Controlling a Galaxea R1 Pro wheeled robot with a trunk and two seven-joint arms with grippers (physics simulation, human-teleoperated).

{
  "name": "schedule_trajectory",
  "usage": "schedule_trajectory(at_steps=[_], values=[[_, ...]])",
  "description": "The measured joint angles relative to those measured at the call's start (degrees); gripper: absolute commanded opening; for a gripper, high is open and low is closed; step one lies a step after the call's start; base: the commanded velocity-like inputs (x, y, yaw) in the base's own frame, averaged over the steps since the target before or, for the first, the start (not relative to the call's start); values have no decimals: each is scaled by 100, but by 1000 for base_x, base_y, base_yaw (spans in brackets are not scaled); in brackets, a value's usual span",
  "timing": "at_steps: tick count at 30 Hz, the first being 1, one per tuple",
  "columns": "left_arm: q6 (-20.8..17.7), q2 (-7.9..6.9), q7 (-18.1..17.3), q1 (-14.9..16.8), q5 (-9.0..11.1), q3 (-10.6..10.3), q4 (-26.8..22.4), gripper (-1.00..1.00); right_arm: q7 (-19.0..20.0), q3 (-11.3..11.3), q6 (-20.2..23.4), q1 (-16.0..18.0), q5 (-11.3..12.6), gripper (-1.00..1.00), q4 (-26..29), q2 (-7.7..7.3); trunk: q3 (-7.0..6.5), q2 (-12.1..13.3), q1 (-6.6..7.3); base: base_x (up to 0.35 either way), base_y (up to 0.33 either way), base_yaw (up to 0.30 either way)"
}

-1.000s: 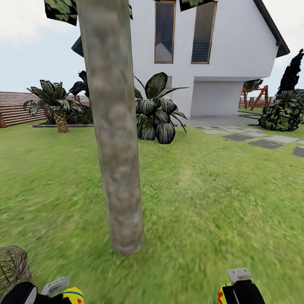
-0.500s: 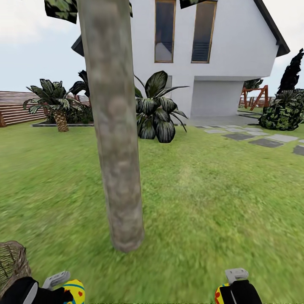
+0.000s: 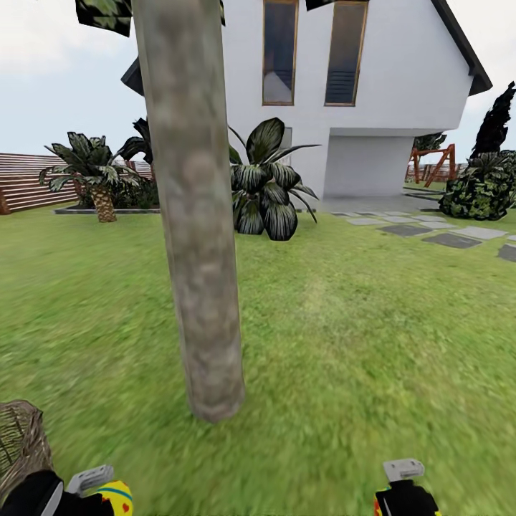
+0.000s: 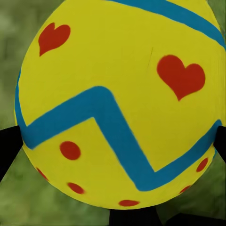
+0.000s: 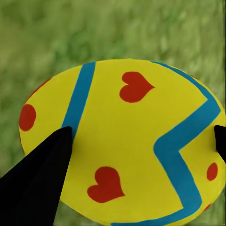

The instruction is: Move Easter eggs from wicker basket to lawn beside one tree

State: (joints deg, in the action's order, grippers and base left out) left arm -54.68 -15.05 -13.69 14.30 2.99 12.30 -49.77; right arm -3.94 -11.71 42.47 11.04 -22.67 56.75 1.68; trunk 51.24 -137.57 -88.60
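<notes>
**Two eggs in hand at the tree**

Garden setting: wide green lawn (image 3: pixel 344 344), white house (image 3: pixel 358 86) behind, palms and bushes along the edge, grey paving slabs (image 3: pixel 451 240) off to the right.

Left gripper (image 3: pixel 97 487) sits at the bottom edge of the head view, clamped on a yellow egg (image 4: pixel 117 103); wrist cam has the egg right up close w/ dark fingers (image 4: pixel 8 146) pressing on either side, blurred grass beyond. Right gripper (image 3: pixel 401 491) likewise squeezes a second egg (image 5: pixel 122 141), black finger across its near side, grass below. Both eggs carried above the ground, not touching it; prob. held low and forward so they can be set down w/o a drop.

Out from there: the tree (image 3: pixel 197 251) stands just ahead, between the two arms, its bare mottled trunk meeting the grass close in front. Basket (image 3: pixel 18 444) is at the left corner, near the left arm; inside not visible, so can't tell if a third egg is left in it.

Judgement: robot is in place by the trunk, next job is lowering both eggs onto grass beside its base. Risk: round eggs may roll once let go.
</notes>
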Motion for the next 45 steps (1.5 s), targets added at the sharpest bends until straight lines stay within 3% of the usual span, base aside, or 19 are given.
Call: schedule_trajectory(at_steps=[14, 25, 42, 45], values=[[6, 10, 10, 0, -34, -12, 15, -100, 89, 45, 32, 0, 18, -100, -20, 13, 251, -562, -308, 0, 0, 0], [6, 30, 2, 0, -40, -41, 15, -100, 89, 45, 12, 0, 27, -100, -18, 4, 495, -579, -337, 0, 0, 0], [154, 36, -62, 0, -4, -30, 15, -100, 97, 54, 6, 1, 24, -100, -20, 13, 496, -579, -337, 204, 0, 0], [142, 33, -49, 0, 2, -24, 15, -100, 97, 54, 2, 0, 27, -100, -20, 13, 561, -583, -345, 6, 0, 0]])
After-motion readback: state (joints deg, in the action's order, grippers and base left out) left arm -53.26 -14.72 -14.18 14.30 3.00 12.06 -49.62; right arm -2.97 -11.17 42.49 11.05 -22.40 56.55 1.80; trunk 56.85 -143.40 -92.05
